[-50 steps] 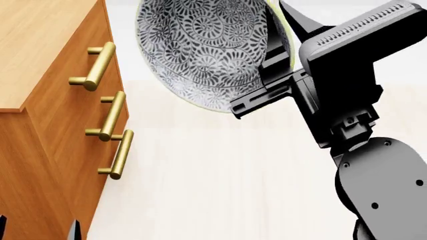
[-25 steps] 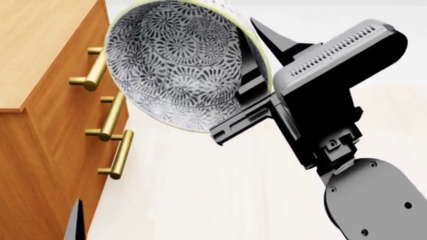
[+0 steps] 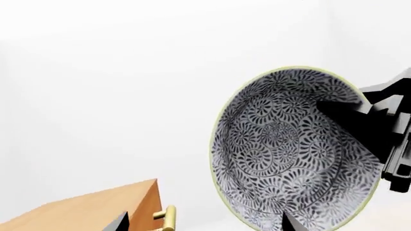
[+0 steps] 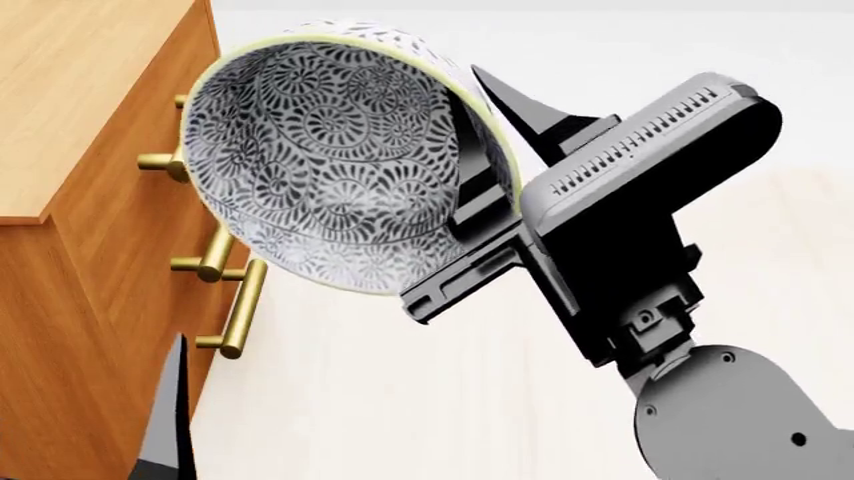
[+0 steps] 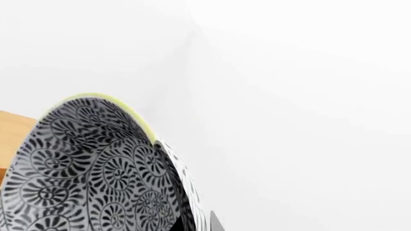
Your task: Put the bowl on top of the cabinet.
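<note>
The right gripper (image 4: 470,165) clenched the bowl (image 4: 340,165) by its rim, tilted beside the cabinet (image 4: 80,120) for placing on top; the left fingers' state could not be told

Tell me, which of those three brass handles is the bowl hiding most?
The nearest handle, uppermost in the head view: the bowl held by the right claw covers most of it. Of the other two, only the lowest shows almost fully.

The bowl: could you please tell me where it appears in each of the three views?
Head view: bowl upper centre-left, on the right gripper.
Left wrist view: centre-right, opening facing the camera.
Right wrist view: lower left, close up.
Shared landmark: the cabinet, its wood visible in all three.
</note>
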